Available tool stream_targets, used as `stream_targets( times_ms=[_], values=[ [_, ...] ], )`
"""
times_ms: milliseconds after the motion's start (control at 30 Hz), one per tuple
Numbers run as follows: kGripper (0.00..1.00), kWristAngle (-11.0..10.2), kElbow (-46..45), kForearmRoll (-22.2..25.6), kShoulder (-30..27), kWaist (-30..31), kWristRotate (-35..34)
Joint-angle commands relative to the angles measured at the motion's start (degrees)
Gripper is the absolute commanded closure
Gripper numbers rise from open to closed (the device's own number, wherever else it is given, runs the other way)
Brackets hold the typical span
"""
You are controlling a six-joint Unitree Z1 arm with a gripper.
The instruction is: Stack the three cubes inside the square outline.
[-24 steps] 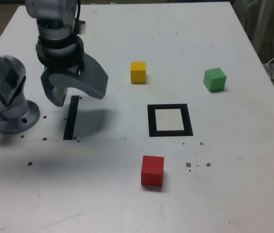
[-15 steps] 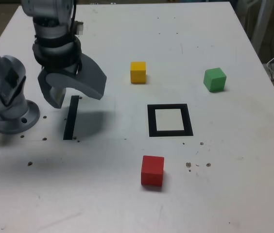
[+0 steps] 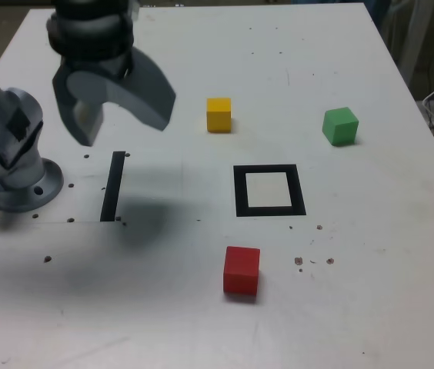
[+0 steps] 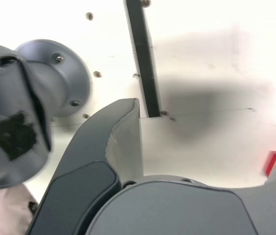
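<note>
Cubes, count: three, one of each colour, all resting singly on the white table [image 3: 201, 323]; none is stacked.
Square outline [image 3: 269, 191]: one thick black frame with a white centre, lying flat; its sides run roughly parallel to the table edges, and it is very slightly wider than tall in the exterior view. Nothing sits inside it.
Red cube [image 3: 242, 270]: below the square outline in the exterior view, a little toward that view's left, apart from the frame. One face is turned up and one toward the camera, edges about square to the outline. A red sliver [image 4: 271, 163] shows at the edge of the wrist view.
Yellow cube [image 3: 218, 114]: above the square outline, offset to the exterior view's left, apart from it, edges about square to it.
Green cube [image 3: 340, 125]: above the square outline and off to the exterior view's right, turned at a slight angle so a corner faces the camera.
Black strip [image 3: 113, 185]: one straight strip, well to the exterior view's left of the square outline, long axis running near to far.
Gripper [image 3: 113, 108]: one, raised above the table beside the near end of the black strip, pointing down, jaws spread wide with nothing between them; its shadow falls beside the strip.
Arm base [image 3: 13, 157]: one grey mount, further to the exterior view's left of the strip.
</note>
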State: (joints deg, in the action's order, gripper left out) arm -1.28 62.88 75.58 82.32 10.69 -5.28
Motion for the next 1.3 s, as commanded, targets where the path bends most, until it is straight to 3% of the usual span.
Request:
stream_targets(
  times_ms=[0, 500, 967, 1267],
  values=[
    [0.01, 0.82, 3.06, 0.43, 1.67, 1.51, -1.29],
    [0.01, 5.48, 16.44, 0.31, 15.34, 15.73, -15.65],
    [0.01, 6.15, 21.04, -5.88, 27.91, 21.02, -17.35],
    [0.08, 3.68, 20.99, -7.16, 32.56, 20.47, -15.66]
  ],
)
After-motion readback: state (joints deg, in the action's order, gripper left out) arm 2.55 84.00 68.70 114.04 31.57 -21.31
